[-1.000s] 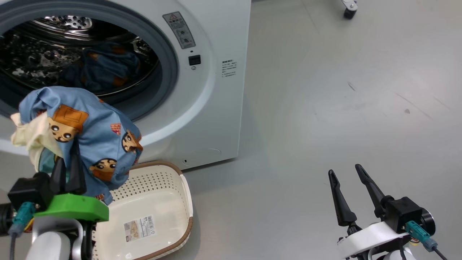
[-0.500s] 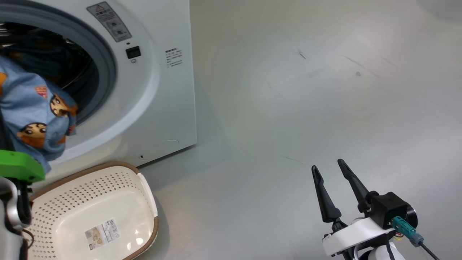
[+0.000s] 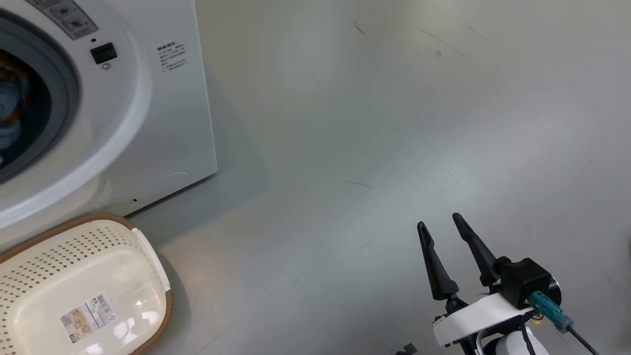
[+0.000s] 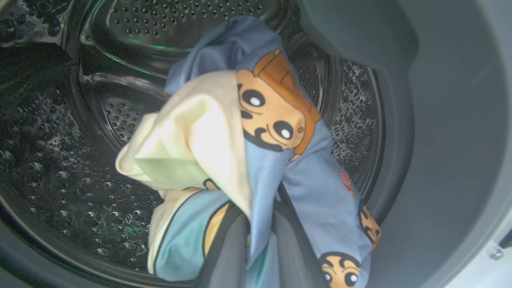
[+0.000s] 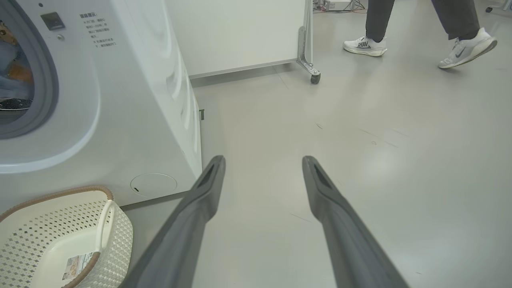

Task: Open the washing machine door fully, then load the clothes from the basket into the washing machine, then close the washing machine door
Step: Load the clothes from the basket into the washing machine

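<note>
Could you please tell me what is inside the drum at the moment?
The left fingers pinch blue cartoon-print clothes with a cream piece among them, inside the steel drum. The bundle hides the drum wall behind it and whatever lies below.

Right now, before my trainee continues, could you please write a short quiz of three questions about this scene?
1. True or false: the right tool stands open and holds nothing.
2. Where are the clothes that the left tool clamps? A in the right tool; B in the opening of the washing machine; C on a shelf.
3. Fill in: the label sticker lies inside the ____.
Key: 1 true; 2 B; 3 basket.
</note>
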Controlling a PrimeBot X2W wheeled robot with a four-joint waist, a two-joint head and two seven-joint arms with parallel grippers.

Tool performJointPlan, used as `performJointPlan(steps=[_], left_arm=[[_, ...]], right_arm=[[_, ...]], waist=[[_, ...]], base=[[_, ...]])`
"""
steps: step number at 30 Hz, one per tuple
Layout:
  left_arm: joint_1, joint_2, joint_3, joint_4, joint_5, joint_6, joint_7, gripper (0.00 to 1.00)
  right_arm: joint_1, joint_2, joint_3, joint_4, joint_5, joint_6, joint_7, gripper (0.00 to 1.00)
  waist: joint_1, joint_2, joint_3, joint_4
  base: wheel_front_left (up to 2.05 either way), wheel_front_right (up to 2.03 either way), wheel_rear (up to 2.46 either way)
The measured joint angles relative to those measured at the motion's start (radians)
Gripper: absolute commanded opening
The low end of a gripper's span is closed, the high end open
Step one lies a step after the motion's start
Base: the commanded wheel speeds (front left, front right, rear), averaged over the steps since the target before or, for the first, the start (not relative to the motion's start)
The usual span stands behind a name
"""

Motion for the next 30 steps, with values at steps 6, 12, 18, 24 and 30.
performJointPlan(steps=[6,12,18,24,30], left_arm=[[-0.080,0.037,-0.001,0.055,0.025,0.005,-0.002,0.00],[-0.184,0.079,-0.002,0.105,0.033,0.001,-0.001,0.00],[-0.311,0.120,-0.003,0.113,0.053,0.004,-0.002,0.00],[-0.420,0.155,-0.021,0.136,0.075,0.002,-0.016,0.00],[-0.504,0.181,-0.048,0.159,0.113,0.000,-0.024,0.00]], right_arm=[[0.000,0.003,-0.005,0.000,0.000,0.000,0.000,1.00],[0.000,0.005,0.000,-0.004,0.000,0.000,0.000,1.00],[-0.004,0.007,0.007,-0.006,0.002,0.000,0.000,1.00],[-0.016,0.009,0.009,-0.010,0.005,0.000,0.000,1.00],[-0.030,0.009,0.023,-0.021,0.007,0.000,0.000,1.00]], waist=[[0.0000,0.0000,0.053,-0.019],[0.0000,0.0000,0.106,-0.023],[0.0000,0.0000,0.164,-0.020],[-0.0001,0.0000,0.222,-0.015],[0.0000,0.0000,0.276,-0.010]], base=[[0.00,0.00,0.00],[0.00,0.00,0.00],[0.00,0.00,0.00],[0.00,0.00,0.00],[0.00,0.00,0.00]])
